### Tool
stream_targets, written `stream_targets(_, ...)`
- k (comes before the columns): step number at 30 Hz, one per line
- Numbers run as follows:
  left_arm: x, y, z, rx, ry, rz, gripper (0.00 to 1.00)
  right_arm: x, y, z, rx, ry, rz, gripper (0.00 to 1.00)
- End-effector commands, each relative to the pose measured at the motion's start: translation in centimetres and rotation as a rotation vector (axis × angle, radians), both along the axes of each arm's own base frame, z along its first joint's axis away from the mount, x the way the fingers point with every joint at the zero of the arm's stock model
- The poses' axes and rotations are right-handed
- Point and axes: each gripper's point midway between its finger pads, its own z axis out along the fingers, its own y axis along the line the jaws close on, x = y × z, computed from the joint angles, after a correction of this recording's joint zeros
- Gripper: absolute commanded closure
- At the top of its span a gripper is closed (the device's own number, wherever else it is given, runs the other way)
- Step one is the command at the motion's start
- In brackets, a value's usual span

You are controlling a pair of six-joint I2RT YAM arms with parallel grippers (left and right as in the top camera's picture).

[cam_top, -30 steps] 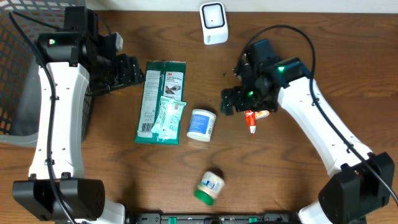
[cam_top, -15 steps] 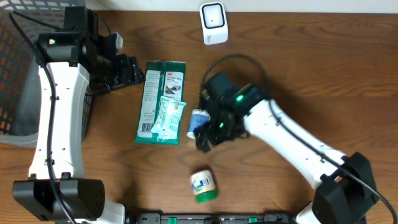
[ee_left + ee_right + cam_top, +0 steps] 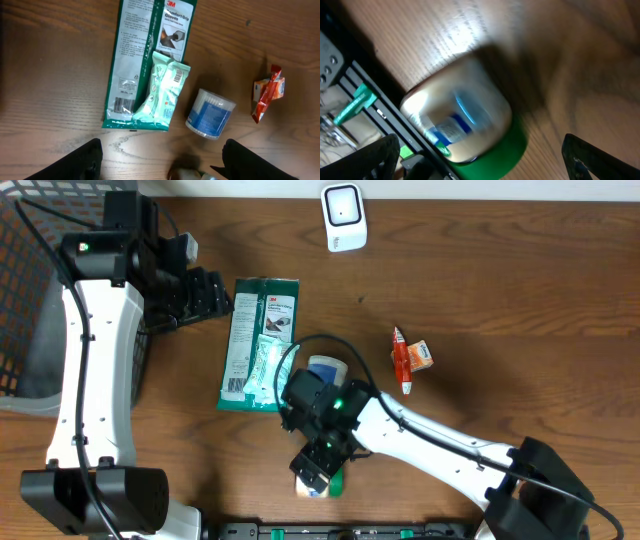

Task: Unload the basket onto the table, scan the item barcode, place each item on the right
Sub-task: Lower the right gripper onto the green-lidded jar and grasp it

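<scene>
so the bottle (image 3: 465, 125), the white one with the green cap, is lying on its side right by the front edge of the table (image 3: 520, 310), well away from the white scanner (image 3: 343, 217) at the back edge. The right gripper (image 3: 479, 141) is directly over it with fingers (image 3: 375, 160) spread wide, one on each side of the bottle. It's pretty blurry in the wrist view, so I can't tell if either finger is actually touching it. From overhead the gripper covers most of the bottle. The left gripper (image 3: 162, 152) is over on the far left next to the wire basket (image 3: 30, 300), jaws apart with nothing in them. In the middle there's a green 3M gloves pack (image 3: 258, 330) with a mint wipes packet (image 3: 268, 368) lying on its lower end, a round cotton swab tub (image 3: 327, 368) just beside those, and an orange sachet (image 3: 408, 358) off to the side with a red tube against it
</scene>
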Motion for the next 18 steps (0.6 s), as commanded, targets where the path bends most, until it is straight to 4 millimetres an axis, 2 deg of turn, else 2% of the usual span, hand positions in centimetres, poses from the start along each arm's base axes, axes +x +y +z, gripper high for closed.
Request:
stream_targets(1, -0.3, -0.2, -0.5, -0.01, 0.028, 0.002, 0.23, -0.6, 0.2, -0.3, -0.001, -0.035, 0.09, 0.01)
stream_targets(5, -0.4, -0.2, -0.5, -0.01, 0.032, 0.001, 0.23, -0.7, 0.1, -0.3, -0.01, -0.035, 0.086, 0.02)
stream_targets(9, -0.4, -0.2, -0.5, -0.01, 0.031, 0.001, 0.23, 0.0, -0.3, -0.5, -0.037, -0.078, 0.083, 0.01)
stream_targets(14, -0.4, -0.2, -0.5, -0.01, 0.031, 0.001, 0.23, 0.0, 0.1, -0.4, -0.02, -0.075, 0.084, 0.01)
stream_targets(18, -0.3, -0.2, -0.5, -0.01, 0.03, 0.001, 0.23, 0.9, 0.5, -0.5, -0.001, -0.134, 0.138, 0.01)
